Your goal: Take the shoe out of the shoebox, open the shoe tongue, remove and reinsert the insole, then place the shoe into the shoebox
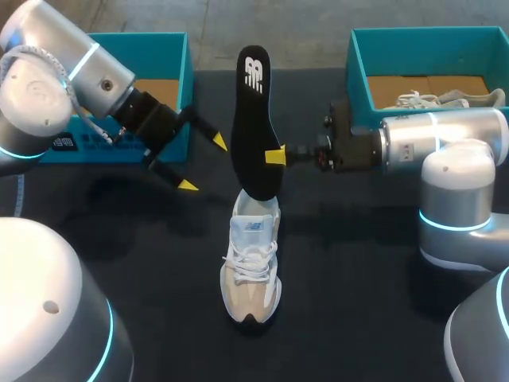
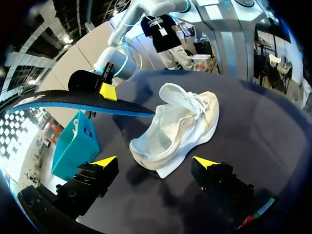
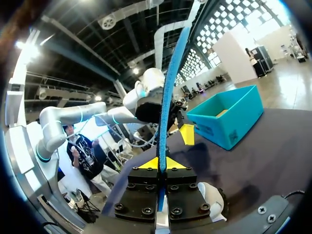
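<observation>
Holding the insole: the right gripper point(image 1: 275, 155) is closed on the black insole point(image 1: 254, 119), with one yellow tip on each face.
Insole: it stands almost upright, and its edge looks blue in the wrist views. Its lower end meets the heel opening of the shoe point(image 1: 251, 267); if it is inside, I cannot tell.
Other arm: the left gripper point(image 1: 203, 163) is wide open and holds nothing, just beside the insole.
Shoe: white and beige, it stands on the dark table point(image 1: 358, 302) between the two arms, outside both boxes.
Boxes: the left shoebox point(image 1: 163, 40) is teal and lies behind the left arm. The right shoebox point(image 1: 358, 64) is teal too, with a second shoe point(image 1: 433, 99) inside.
</observation>
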{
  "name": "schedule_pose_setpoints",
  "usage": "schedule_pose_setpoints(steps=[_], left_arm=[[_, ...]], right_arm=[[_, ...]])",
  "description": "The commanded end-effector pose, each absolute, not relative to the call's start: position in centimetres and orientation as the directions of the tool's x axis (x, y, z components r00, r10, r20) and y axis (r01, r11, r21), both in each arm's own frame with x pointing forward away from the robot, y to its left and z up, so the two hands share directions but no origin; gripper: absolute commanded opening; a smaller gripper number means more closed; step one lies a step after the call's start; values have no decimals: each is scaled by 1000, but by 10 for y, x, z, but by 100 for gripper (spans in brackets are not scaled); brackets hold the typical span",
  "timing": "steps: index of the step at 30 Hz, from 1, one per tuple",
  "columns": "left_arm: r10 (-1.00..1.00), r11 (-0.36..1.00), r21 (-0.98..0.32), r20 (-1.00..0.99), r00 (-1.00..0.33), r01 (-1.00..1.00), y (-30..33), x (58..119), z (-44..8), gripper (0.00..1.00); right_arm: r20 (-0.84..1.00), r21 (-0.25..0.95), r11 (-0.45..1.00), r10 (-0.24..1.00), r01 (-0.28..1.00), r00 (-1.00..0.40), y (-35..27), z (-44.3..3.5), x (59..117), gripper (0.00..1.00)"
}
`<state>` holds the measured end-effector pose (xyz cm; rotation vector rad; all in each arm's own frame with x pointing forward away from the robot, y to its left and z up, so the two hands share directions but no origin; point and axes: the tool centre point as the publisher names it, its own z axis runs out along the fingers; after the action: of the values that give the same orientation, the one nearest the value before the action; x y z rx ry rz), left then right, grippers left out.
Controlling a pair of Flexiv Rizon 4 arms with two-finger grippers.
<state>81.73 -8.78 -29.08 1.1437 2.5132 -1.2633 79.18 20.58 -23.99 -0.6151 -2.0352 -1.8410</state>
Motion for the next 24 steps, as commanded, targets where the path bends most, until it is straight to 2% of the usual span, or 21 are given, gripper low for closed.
schedule_pose_setpoints(steps=[1, 24], left_arm=[[552, 388, -665, -387, -739, 638, -90, 819, -302, 100], [542, 460, -724, -228, -809, 513, -88, 821, -345, 100]], right_arm=[[496, 862, 68, 86, 501, -864, 207, -244, 793, 0], [423, 898, 99, 73, 429, -903, 206, -257, 796, 0]])
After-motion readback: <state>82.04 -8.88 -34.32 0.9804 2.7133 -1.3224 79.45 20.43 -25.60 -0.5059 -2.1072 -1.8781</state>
